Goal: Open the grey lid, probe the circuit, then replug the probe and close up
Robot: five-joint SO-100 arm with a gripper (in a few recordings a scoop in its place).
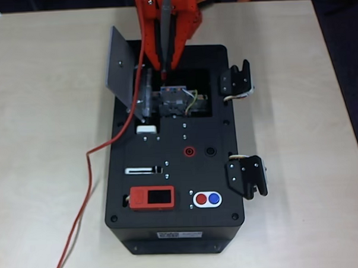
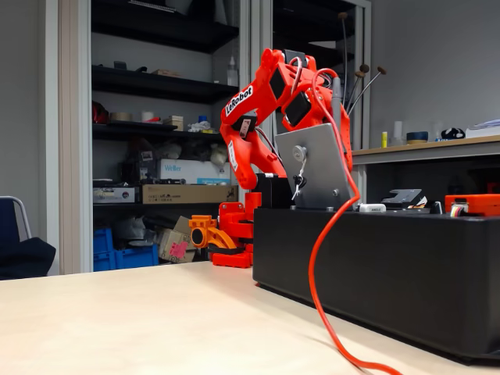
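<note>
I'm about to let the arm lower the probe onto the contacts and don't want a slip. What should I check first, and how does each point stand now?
1. Grey lid swung open, clear of the recess: ok; the fixed view shows it upright.
2. Probe held by the gripper: ok, it runs down between the fingers.
3. Probe tip over the circuit: ok in the overhead view, just behind the contacts.
4. Tip touching a contact: cannot tell.
5. Red cable free of the recess: ok, it trails off the black box's left side onto the table.
6. Red socket unblocked for replugging: ok.
</note>
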